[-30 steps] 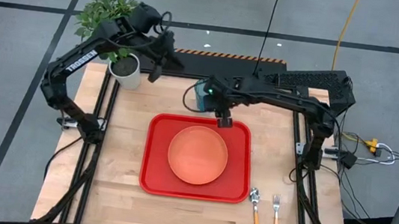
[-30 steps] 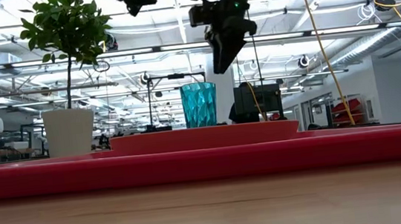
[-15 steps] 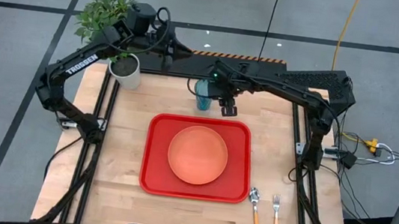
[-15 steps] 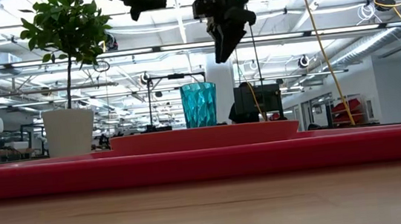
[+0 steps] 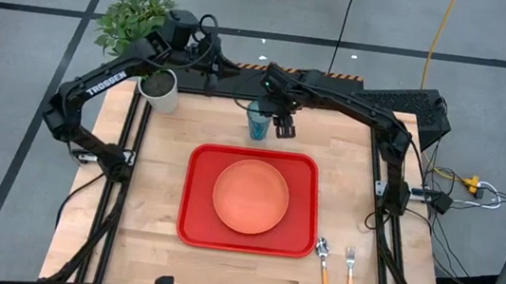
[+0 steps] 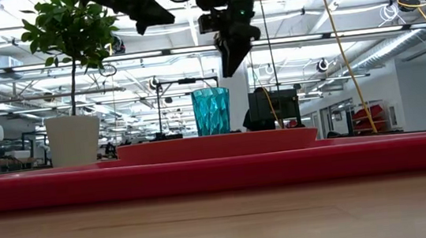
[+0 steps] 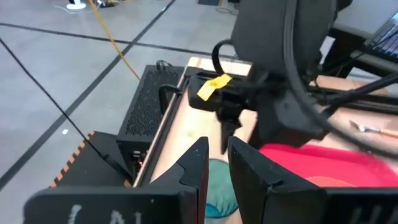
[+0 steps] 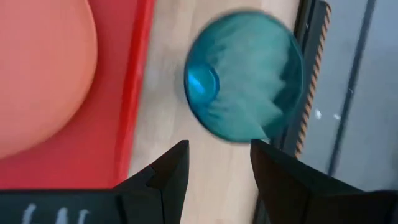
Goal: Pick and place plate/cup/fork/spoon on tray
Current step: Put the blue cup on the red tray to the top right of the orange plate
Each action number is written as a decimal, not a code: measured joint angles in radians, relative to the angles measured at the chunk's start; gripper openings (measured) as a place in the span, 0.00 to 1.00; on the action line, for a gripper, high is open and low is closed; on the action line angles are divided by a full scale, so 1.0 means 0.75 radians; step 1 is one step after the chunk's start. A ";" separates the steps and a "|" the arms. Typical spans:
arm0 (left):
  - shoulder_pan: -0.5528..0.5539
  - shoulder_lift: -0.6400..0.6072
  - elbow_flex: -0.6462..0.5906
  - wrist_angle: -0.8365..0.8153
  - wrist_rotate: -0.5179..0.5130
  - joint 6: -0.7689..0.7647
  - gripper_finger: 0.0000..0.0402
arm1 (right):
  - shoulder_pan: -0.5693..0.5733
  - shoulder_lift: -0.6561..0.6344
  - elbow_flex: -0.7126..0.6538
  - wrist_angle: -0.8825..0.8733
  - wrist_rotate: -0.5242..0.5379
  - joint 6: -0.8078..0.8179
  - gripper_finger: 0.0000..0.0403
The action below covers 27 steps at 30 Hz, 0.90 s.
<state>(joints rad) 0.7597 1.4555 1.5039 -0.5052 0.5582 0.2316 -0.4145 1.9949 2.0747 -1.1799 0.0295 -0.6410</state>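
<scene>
Right pincer (image 5: pixel 282 126), fingers apart and empty, is moving off the tray (image 5: pixel 197 193) toward the cup (image 5: pixel 257 123) on the tabletop behind it; plate (image 5: pixel 251 196) already sits on the tray. Left pincer (image 5: pixel 212 78), nearly together, is hanging beside the plant pot (image 5: pixel 161 93).

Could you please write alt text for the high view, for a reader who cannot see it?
Seen from above, the right gripper hovers open beside the teal cup, which stands on the wooden table behind the red tray. The orange plate lies on the tray; the spoon and fork lie right of it. The left gripper waits near a potted plant.
</scene>
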 joint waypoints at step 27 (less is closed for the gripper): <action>0.061 -0.396 -0.379 0.064 -0.013 -0.041 0.16 | 0.002 0.083 -0.031 0.041 -0.110 0.103 0.41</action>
<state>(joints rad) 0.8055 1.1584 1.2198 -0.4573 0.5488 0.2007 -0.4129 2.0575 2.0511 -1.1492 -0.0532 -0.5640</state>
